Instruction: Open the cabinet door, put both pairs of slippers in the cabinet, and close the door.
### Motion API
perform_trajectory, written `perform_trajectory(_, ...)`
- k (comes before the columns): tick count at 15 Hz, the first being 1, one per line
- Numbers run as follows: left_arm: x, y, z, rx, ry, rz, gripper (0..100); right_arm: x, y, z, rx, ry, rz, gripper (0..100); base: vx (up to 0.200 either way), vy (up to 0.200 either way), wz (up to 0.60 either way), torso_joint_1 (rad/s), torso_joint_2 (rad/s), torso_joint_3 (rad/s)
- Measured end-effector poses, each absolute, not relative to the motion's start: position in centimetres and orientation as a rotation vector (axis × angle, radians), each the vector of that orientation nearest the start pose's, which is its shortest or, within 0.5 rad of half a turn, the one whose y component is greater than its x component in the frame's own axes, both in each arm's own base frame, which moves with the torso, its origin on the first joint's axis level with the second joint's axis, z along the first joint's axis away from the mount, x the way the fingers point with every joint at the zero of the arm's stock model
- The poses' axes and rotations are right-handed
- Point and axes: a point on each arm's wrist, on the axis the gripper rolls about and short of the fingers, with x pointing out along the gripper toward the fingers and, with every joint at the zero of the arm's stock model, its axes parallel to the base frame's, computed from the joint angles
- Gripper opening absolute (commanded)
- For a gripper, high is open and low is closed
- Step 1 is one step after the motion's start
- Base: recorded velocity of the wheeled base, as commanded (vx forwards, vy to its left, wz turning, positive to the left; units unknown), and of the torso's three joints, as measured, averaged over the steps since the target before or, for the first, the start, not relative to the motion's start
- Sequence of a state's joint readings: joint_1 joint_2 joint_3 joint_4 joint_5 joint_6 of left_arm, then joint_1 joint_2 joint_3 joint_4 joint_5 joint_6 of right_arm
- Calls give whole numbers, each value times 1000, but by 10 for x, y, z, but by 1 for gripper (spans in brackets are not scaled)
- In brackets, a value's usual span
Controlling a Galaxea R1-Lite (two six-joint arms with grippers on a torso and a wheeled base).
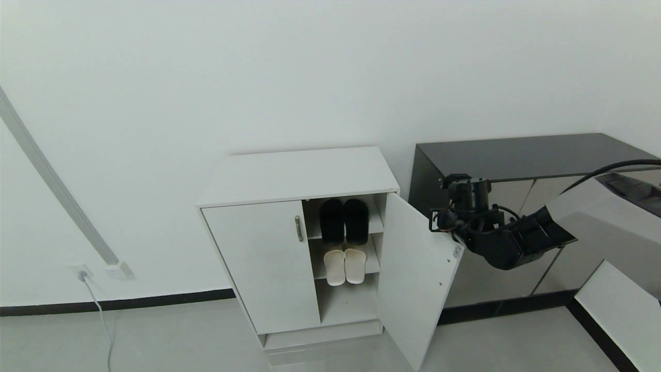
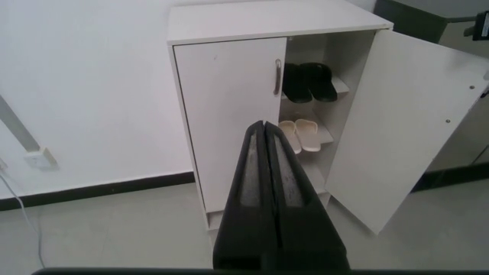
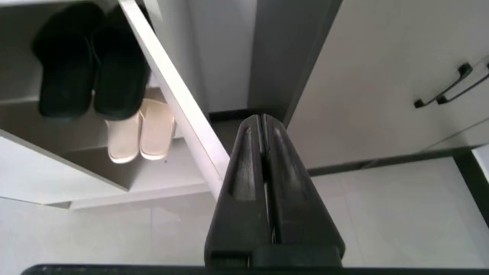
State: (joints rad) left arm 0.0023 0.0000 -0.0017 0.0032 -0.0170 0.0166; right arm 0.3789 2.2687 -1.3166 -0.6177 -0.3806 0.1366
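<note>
The white cabinet [image 1: 299, 175] stands against the wall with its left door [image 1: 263, 268] closed and its right door [image 1: 413, 279] swung wide open. Inside, the black slippers [image 1: 344, 221] lie on the upper shelf and the white slippers [image 1: 345, 266] on the shelf below. My right gripper [image 1: 449, 227] is shut and empty at the open door's outer edge, behind the door; in the right wrist view the gripper [image 3: 261, 122] points at that door's edge [image 3: 179, 99]. My left gripper [image 2: 263, 126] is shut and empty, held well back in front of the closed left door [image 2: 229, 114].
A dark sideboard [image 1: 516, 155] with glossy fronts and a bar handle [image 3: 451, 84] stands right of the cabinet, close behind the open door. A wall socket with a hanging cable [image 1: 80, 272] is at the left. Bare tiled floor [image 1: 181, 341] lies in front.
</note>
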Motion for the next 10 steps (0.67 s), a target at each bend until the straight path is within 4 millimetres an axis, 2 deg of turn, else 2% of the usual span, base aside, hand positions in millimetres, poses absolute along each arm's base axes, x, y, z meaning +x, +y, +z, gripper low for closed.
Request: perform_trajectory(10,-23,0,76,17,1,-13,0,420,156,77,-19,369,-30,0,0,0,0,0,0,0)
